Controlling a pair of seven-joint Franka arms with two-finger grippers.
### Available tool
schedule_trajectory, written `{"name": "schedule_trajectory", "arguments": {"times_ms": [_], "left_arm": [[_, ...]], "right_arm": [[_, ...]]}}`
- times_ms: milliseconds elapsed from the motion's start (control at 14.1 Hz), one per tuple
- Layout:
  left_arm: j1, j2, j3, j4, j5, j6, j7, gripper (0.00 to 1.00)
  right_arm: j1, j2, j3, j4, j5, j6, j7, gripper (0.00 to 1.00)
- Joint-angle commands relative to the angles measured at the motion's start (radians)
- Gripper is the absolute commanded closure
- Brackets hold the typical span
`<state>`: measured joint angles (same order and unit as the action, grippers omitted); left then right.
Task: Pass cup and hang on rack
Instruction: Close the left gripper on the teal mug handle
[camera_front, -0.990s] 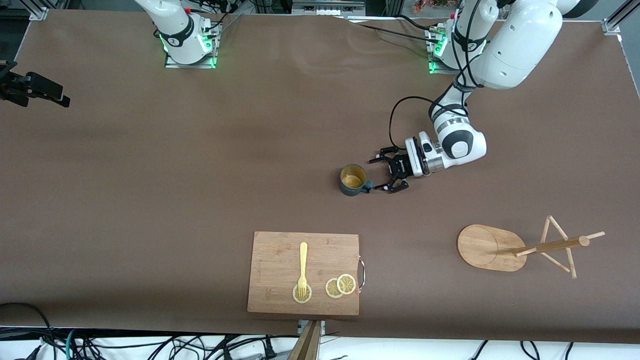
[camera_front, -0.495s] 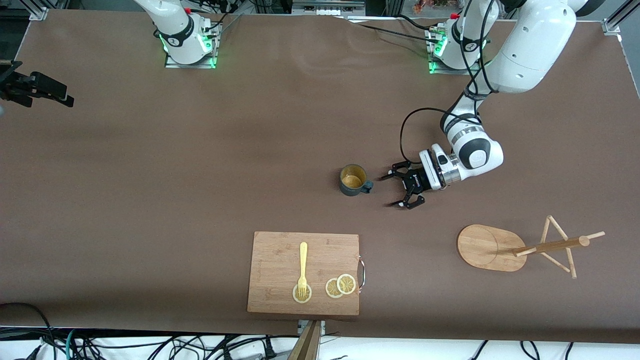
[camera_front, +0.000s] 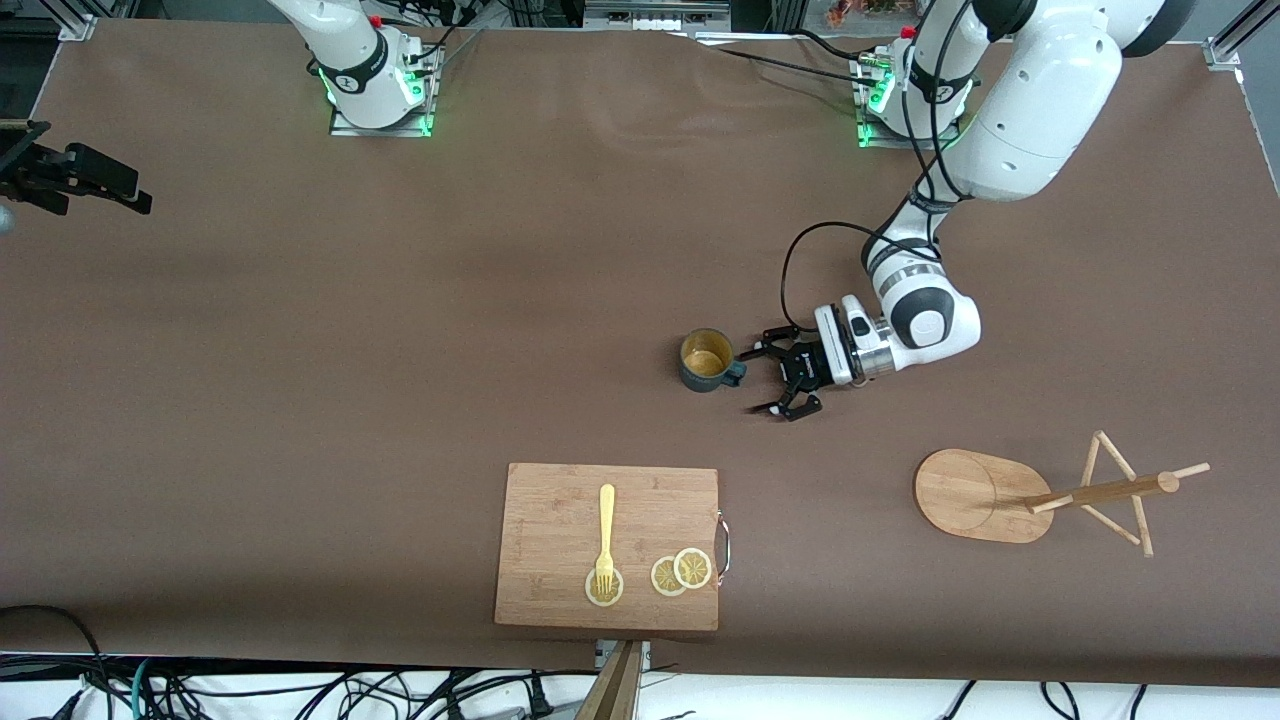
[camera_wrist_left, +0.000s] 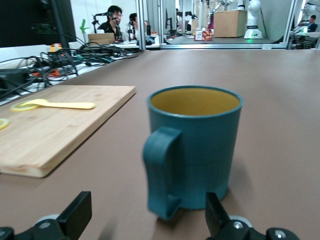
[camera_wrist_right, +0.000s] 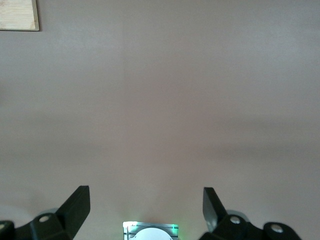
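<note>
The teal-blue cup (camera_front: 706, 360) with a yellow inside stands upright on the brown table, its handle (camera_front: 735, 373) toward the left arm's end. My left gripper (camera_front: 765, 380) is low, open and empty, just beside the handle and apart from it. In the left wrist view the cup (camera_wrist_left: 200, 145) fills the middle, with its handle (camera_wrist_left: 162, 172) ahead of the open left gripper (camera_wrist_left: 145, 220). The bamboo rack (camera_front: 975, 495) stands nearer the camera toward the left arm's end. My right gripper (camera_front: 120, 190) waits high over the right arm's end, open and empty (camera_wrist_right: 145, 210).
A wooden cutting board (camera_front: 608, 545) with a yellow fork (camera_front: 606, 535) and lemon slices (camera_front: 680, 572) lies nearer the camera than the cup; it also shows in the left wrist view (camera_wrist_left: 55, 130). Cables hang along the table's near edge.
My left gripper drew away from the cup's handle toward the rack, then came back close to the handle. The cup has not moved. The right gripper barely shifted.
</note>
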<state>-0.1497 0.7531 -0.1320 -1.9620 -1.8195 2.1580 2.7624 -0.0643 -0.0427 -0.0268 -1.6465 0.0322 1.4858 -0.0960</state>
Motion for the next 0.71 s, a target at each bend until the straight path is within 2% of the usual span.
{"name": "schedule_trajectory", "arguments": {"times_ms": [0,566,636], "left_arm": [[-0.010,0.012,-0.011,0.009,-0.003,0.009,0.140,0.00],[-0.010,0.017,-0.012,-0.020,0.012,0.006,0.146,0.00],[-0.010,0.018,-0.012,-0.018,0.012,0.006,0.155,0.09]], "right_arm": [[0.003,0.007,0.001,0.027,0.015,-0.024,0.004,0.00],[0.003,0.007,0.007,0.028,0.014,-0.019,0.004,0.00],[0.003,0.007,0.007,0.028,0.014,-0.016,0.004,0.00]]}}
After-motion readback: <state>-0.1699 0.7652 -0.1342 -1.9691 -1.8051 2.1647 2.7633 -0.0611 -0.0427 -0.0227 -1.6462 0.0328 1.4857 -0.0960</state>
